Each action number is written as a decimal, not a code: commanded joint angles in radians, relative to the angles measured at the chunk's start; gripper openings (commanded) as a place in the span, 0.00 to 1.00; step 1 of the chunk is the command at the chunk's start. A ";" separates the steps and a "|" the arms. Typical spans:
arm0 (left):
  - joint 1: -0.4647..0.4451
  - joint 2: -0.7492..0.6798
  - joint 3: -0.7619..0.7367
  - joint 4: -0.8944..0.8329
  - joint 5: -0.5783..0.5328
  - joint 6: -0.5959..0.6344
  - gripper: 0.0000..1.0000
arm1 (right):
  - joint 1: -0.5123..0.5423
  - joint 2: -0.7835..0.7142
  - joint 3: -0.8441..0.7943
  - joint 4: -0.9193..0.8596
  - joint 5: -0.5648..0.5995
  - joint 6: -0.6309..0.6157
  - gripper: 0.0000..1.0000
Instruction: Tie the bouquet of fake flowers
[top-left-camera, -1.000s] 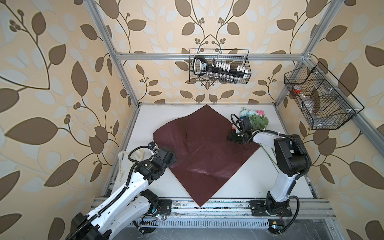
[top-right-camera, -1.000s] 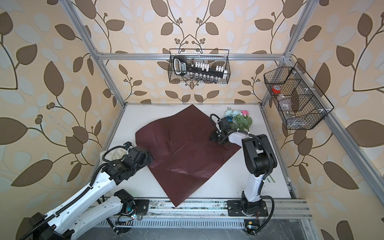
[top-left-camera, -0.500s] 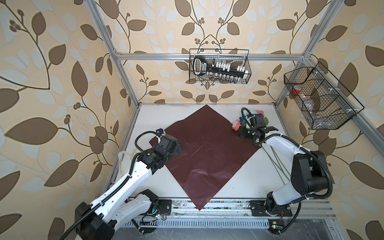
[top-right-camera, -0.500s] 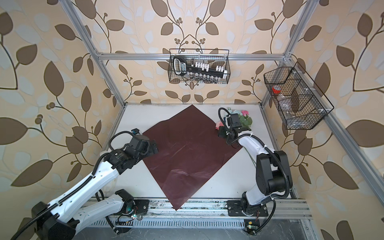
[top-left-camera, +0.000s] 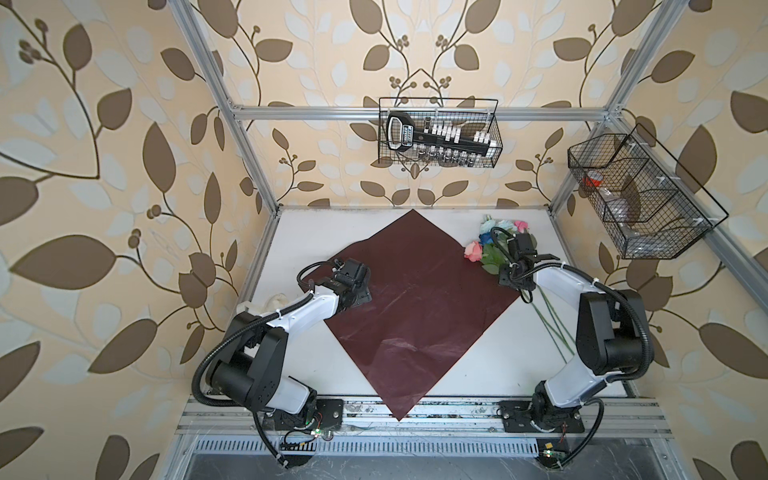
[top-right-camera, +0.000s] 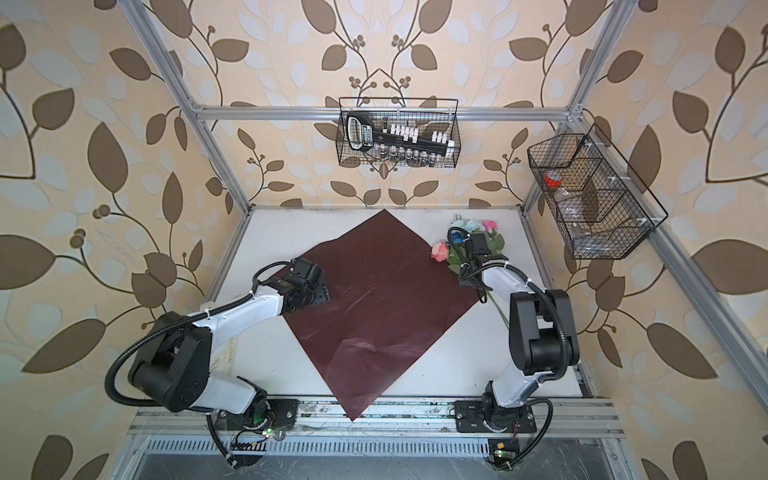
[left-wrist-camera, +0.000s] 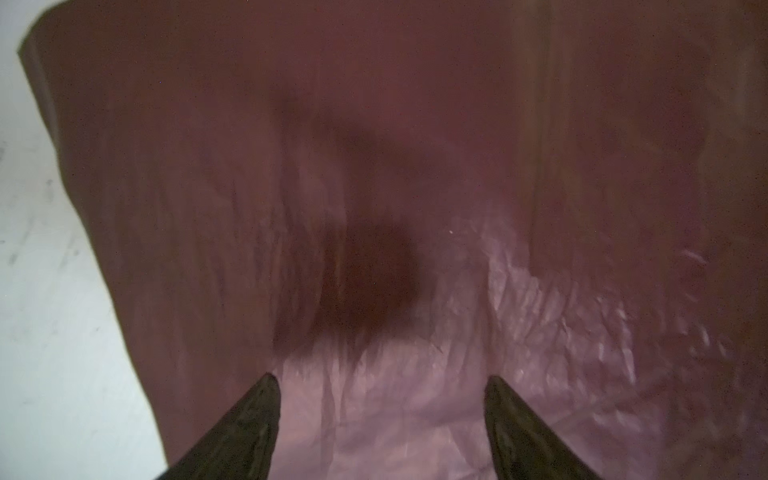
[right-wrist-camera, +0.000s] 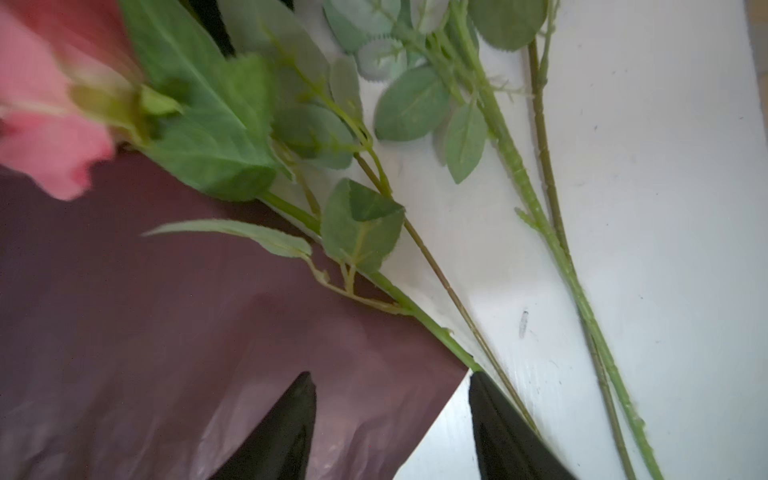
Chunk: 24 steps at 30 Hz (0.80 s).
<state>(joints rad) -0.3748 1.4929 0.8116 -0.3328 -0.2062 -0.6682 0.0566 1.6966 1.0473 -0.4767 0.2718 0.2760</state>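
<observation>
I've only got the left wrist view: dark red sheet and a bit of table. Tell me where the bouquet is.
Observer: The bouquet lies at the sheet's right side, blooms toward the back wall.
Operator: Report the right gripper.
Observer: The right gripper is open over the sheet's right corner, beside a stem.
Operator: Find the ribbon.
Observer: A cream ribbon lies left of the sheet, partly hidden by the left arm.
</observation>
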 joint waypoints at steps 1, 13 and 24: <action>0.032 0.057 0.023 0.059 0.054 0.003 0.70 | -0.002 0.043 0.043 -0.011 0.038 -0.040 0.59; 0.088 0.293 0.163 0.040 0.122 0.007 0.56 | 0.012 0.150 0.098 0.023 0.060 -0.079 0.55; 0.088 0.207 0.129 0.023 0.130 0.007 0.60 | 0.019 0.215 0.172 0.041 0.114 -0.123 0.54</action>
<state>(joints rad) -0.2932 1.7355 0.9665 -0.2565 -0.1020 -0.6567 0.0719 1.8812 1.1820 -0.4412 0.3500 0.1795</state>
